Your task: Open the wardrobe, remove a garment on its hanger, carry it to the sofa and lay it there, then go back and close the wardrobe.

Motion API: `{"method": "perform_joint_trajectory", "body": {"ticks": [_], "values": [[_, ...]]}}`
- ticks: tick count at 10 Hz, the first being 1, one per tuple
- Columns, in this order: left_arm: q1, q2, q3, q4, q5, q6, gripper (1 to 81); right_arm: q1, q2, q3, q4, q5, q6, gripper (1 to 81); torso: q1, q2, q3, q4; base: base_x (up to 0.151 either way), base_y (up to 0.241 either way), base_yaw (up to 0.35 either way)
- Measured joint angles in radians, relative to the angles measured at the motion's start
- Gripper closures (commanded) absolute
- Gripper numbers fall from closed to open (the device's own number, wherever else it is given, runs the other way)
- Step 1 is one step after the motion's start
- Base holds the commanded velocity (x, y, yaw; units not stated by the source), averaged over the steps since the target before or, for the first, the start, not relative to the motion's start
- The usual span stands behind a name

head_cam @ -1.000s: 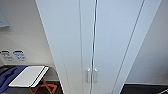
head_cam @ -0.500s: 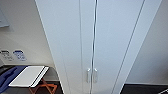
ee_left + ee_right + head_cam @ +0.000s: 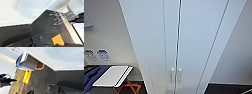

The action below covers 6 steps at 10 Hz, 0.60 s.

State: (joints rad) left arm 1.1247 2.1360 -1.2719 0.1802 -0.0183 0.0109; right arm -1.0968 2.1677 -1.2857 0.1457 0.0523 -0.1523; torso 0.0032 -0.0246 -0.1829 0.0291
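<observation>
Wardrobe (image 3: pixel 184 37) shut, centre of head frame, floor to top edge.

Two small vertical handles (image 3: pixel 176 75) at middle seam, lower centre: likely the only purchase on smooth, stiff, light-swinging doors; pinch one, pull outward. White-topped folding stand (image 3: pixel 114 76) at lower left. Finger state of either gripper: cannot tell.
</observation>
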Motion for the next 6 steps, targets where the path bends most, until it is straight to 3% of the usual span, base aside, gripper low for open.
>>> {"method": "perform_joint_trajectory", "body": {"ticks": [6], "values": [[-0.105, -0.054, 0.109, 0.046, 0.018, 0.011, 1.0, 0.161, -0.066, 0.114, 0.0, -0.028, 0.001, 1.0, 0.001, 0.001, -0.001, 0.0, 0.0, 0.0, 0.0]]}}
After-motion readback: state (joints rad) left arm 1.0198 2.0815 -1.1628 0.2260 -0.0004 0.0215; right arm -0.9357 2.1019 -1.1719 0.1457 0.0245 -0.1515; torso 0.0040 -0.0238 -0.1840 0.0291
